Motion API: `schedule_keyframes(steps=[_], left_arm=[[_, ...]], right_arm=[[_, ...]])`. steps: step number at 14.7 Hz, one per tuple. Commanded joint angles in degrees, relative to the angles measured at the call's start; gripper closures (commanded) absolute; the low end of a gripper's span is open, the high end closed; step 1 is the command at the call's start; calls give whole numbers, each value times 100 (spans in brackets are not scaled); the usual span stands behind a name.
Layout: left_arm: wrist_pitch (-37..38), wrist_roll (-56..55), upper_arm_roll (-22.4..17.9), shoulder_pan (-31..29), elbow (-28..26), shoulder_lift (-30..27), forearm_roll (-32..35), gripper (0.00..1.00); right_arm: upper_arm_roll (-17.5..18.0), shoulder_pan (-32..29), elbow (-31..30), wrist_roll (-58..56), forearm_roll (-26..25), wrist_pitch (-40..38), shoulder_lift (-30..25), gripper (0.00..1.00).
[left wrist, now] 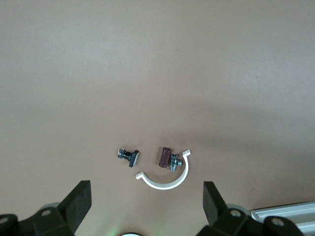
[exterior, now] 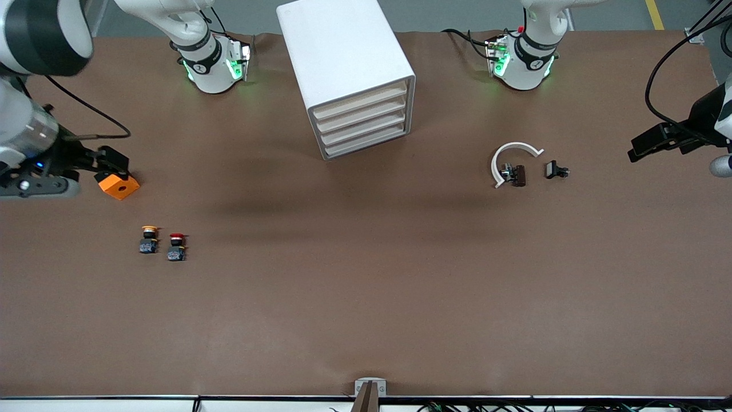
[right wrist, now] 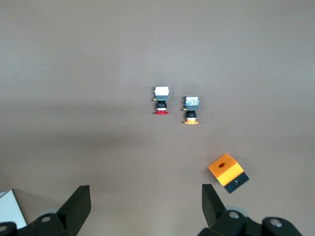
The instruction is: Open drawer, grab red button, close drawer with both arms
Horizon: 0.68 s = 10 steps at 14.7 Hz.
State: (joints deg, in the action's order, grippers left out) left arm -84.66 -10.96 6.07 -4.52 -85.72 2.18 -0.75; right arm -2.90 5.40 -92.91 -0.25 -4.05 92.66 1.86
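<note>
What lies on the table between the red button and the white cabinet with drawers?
Nothing: in the front view the stretch of brown table from the red button up to the cabinet is bare. The yellow-capped button stands beside the red one, outside it.

Two white jointed arms (exterior: pixel 197 43) with black bands and glossy rounded shells. Green lights glow at both bases (exterior: pixel 520 66). Black cables trail along them. The grippers (left wrist: pixel 145 196) are matte black.

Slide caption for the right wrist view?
Open right gripper above the table, red button, yellow button and orange cube.
</note>
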Motion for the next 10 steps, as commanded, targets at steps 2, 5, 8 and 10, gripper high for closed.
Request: schedule_keyframes(steps=[2,5,8,10], left_arm=[[-15,86,-88,127,-497,-550,-100,0],[-59,94,-80,136,-700,-753,-100,0],[-33,94,-53,110,-701,-745,-100,0],[-24,103,-62,92,-692,-754,-100,0]], right_arm=[[18,-197,422,-9,36,-371,69,0],[26,-487,624,-466,396,-494,69,0],[53,-479,748,-502,396,-556,69,0],[62,-452,931,-441,352,-556,86,0]])
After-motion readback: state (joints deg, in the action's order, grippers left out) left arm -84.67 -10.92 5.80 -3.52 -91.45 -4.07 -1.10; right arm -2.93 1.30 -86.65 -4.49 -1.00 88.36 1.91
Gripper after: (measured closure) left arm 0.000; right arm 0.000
